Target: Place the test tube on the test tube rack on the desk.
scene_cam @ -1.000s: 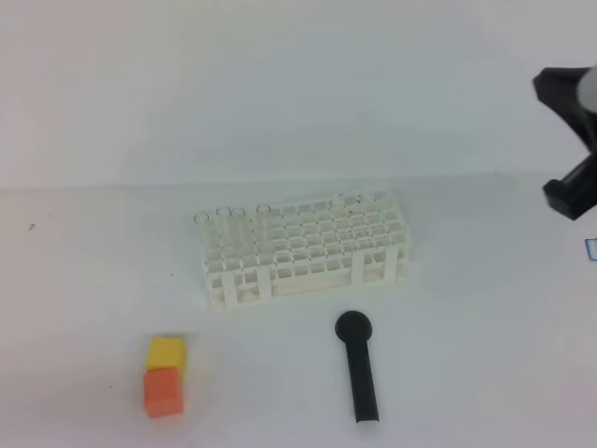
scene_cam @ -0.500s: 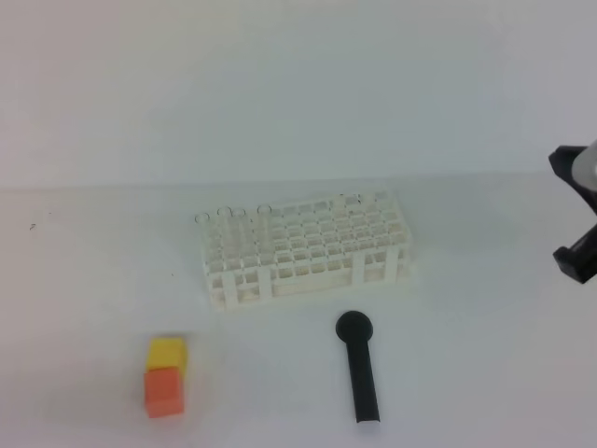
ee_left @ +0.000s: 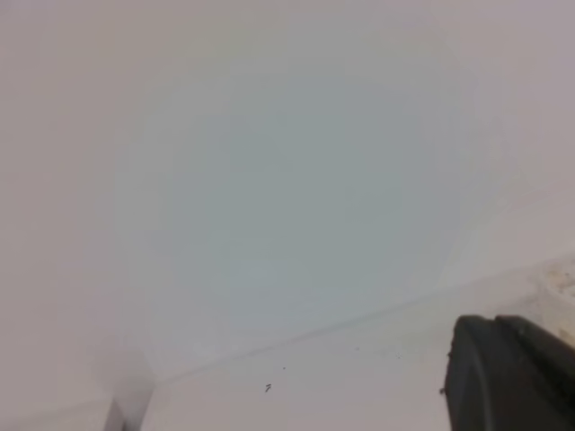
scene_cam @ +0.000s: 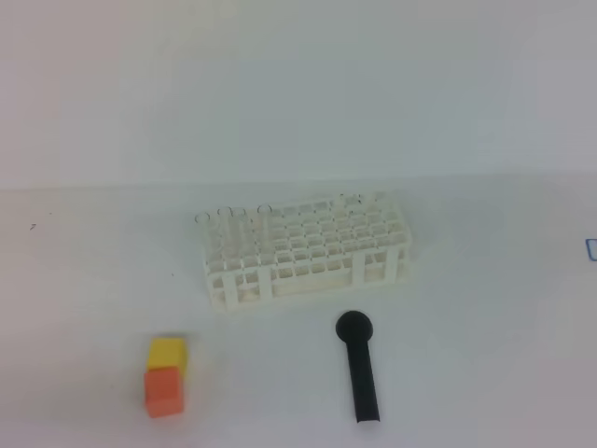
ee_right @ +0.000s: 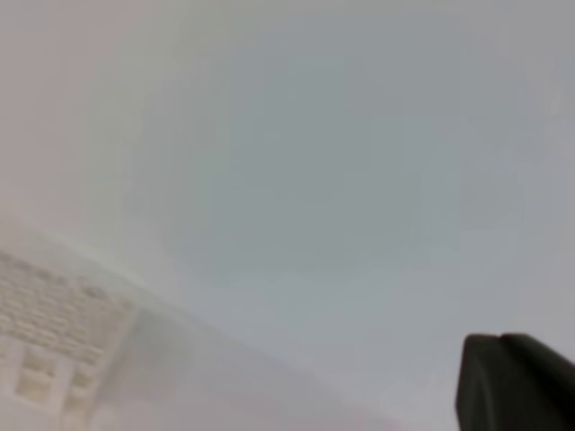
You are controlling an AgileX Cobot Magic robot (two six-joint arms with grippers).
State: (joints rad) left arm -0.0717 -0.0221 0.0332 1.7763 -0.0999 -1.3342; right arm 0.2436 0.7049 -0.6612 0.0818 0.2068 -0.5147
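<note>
Off the desk [scene_cam: 485,308], both claws shut, aimed at wall.

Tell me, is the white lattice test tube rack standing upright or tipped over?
Upright. The white lattice test tube rack sits flat on the white desk, its square holes facing up, with clear tube rims showing along its back-left edge.

The desk [scene_cam: 84,280] was a plain white flat surface meeting a pale wall behind. The test tube rack [scene_cam: 306,252] stood near its middle. A black round-headed tool [scene_cam: 359,369] lay in front of the rack, apart from it. A yellow block [scene_cam: 167,353] and an orange block [scene_cam: 162,391] sat touching at front left.
</note>
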